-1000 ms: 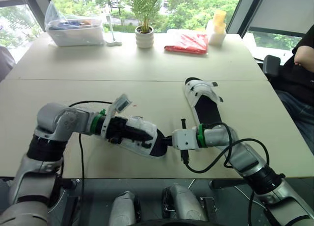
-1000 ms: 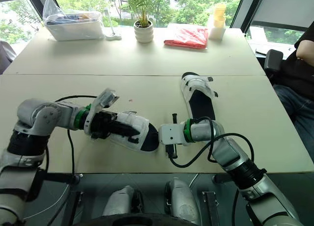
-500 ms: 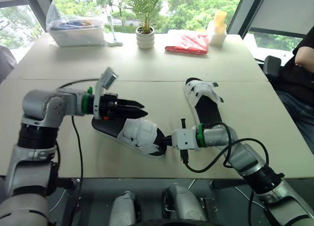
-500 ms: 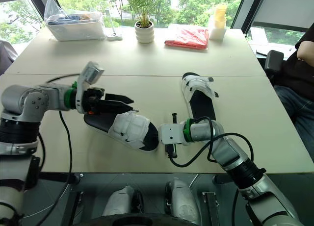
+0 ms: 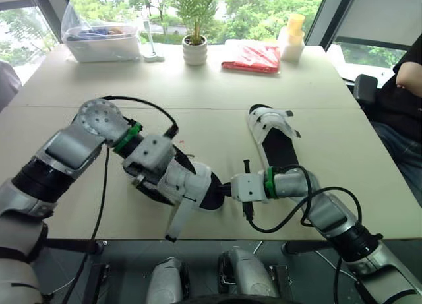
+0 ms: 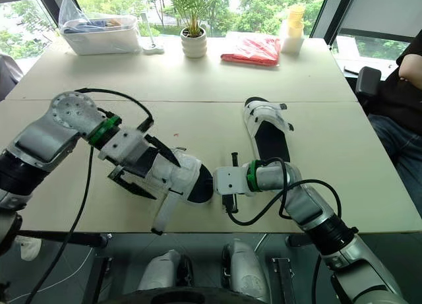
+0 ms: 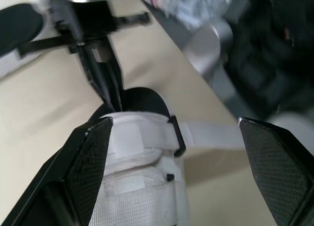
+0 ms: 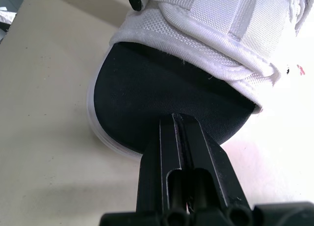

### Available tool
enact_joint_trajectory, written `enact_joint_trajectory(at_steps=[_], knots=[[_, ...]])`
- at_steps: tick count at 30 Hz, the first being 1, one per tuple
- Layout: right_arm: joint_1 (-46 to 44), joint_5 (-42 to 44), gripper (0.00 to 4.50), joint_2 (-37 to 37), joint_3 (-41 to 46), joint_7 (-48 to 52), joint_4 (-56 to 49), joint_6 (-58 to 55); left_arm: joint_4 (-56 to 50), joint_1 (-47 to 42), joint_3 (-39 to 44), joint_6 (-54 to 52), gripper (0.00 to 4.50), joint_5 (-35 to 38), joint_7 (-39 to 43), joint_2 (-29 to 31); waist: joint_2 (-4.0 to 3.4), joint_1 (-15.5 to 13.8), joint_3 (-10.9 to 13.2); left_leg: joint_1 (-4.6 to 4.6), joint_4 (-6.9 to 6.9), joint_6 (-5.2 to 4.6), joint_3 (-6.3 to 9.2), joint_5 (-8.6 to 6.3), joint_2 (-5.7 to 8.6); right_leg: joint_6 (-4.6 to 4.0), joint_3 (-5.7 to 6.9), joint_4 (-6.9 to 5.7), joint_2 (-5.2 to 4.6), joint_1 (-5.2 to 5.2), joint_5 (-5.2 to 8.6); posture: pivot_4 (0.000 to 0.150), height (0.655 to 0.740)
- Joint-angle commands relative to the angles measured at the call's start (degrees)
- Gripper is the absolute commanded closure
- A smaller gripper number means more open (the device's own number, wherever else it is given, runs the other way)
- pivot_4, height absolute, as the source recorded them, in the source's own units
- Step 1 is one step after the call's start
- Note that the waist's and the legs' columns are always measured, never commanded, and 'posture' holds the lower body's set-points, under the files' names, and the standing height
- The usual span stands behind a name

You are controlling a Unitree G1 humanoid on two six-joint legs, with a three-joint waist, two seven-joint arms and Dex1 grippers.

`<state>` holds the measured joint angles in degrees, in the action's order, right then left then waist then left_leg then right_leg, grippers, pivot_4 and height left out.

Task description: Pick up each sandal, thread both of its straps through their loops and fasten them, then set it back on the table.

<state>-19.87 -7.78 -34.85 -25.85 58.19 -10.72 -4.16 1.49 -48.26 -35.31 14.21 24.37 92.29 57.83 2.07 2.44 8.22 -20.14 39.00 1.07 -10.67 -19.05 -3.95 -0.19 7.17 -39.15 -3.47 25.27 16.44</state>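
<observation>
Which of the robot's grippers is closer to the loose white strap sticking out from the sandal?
Left. The left gripper has its open fingers either side of the strap. The right gripper is shut at the toe of the sandal, farther off.

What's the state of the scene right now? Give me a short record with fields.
near sandal: at the front edge of the table, strap through its loop, loose end reaching toward the edge
left gripper: open, straddling the near sandal
right gripper: shut, tips on the near sandal's toe
far sandal: flat on the table, untouched
</observation>
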Motion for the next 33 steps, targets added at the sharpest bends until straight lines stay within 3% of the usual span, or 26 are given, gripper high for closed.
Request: enact_joint_trajectory(at_steps=[1, 4, 10, 16, 19, 22, 33], knots=[[3.3, -3.8, 4.50, -1.6, -4.2, 1.7, 3.8, -3.1, 7.2, -1.0, -3.2, 25.7, 0.28, -2.7, 0.2, 0.9, -0.01, -0.2, 0.0, 0.00, -0.01, 0.00, 0.00, 0.00, 0.00, 0.00, 0.01, 0.00, 0.00, 0.00, 0.00, 0.150, 0.7241], [3.5, -3.8, 4.50, -1.4, -4.2, 1.6, 3.1, -3.7, 10.2, 0.5, -7.1, 41.5, 0.28, 1.4, 0.2, 1.9, 0.03, -0.2, 0.0, -0.02, 0.05, -0.04, 0.00, -0.02, 0.00, 0.00, 0.03, 0.01, 0.00, 0.00, 0.00, 0.150, 0.7241], [3.8, -3.8, 4.50, -1.6, -3.7, 1.6, 2.5, -4.4, 8.8, 4.2, -9.6, 55.3, 0.28, 7.2, 0.2, -1.3, 0.03, -0.2, 0.0, -0.03, 0.07, -0.09, 0.00, -0.04, 0.01, 0.01, 0.05, 0.02, 0.00, -0.03, 0.00, 0.150, 0.7241], [4.1, -4.0, 4.50, -1.8, -3.4, 1.6, 1.7, -5.1, 11.3, 7.2, -9.4, 62.6, 0.28, 5.9, 0.2, -5.3, 0.03, -0.3, 0.0, -0.03, 0.08, -0.10, 0.01, -0.05, 0.01, 0.03, 0.07, 0.02, 0.01, -0.04, 0.00, 0.150, 0.7241], [4.3, -4.0, 4.50, -2.0, -3.1, 1.4, 1.6, -5.3, 17.8, 5.8, -11.4, 74.6, 0.28, 0.9, -2.5, -8.9, 0.03, -0.5, 0.0, -0.02, 0.08, -0.11, 0.01, -0.05, 0.01, 0.04, 0.08, 0.03, 0.01, -0.05, 0.00, 0.150, 0.7241], [4.3, -4.1, 4.50, -2.0, -3.1, 1.4, 1.4, -5.3, 23.8, 3.5, -11.3, 77.8, 1.07, -3.4, -5.0, -11.2, 0.10, -0.6, 0.0, -0.01, 0.10, -0.16, 0.01, -0.08, 0.02, 0.04, 0.09, 0.05, 0.01, -0.08, 0.00, 0.150, 0.7241], [4.7, -3.9, 4.50, -1.7, -3.0, 1.0, 1.5, -5.6, 27.7, -2.0, -13.3, 78.3, 1.07, -4.5, -11.8, -5.9, 0.09, -0.5, 0.0, -0.04, 0.10, -0.40, 0.05, -0.21, 0.01, 0.04, 0.14, 0.06, 0.01, -0.07, 0.00, 0.150, 0.7241]])
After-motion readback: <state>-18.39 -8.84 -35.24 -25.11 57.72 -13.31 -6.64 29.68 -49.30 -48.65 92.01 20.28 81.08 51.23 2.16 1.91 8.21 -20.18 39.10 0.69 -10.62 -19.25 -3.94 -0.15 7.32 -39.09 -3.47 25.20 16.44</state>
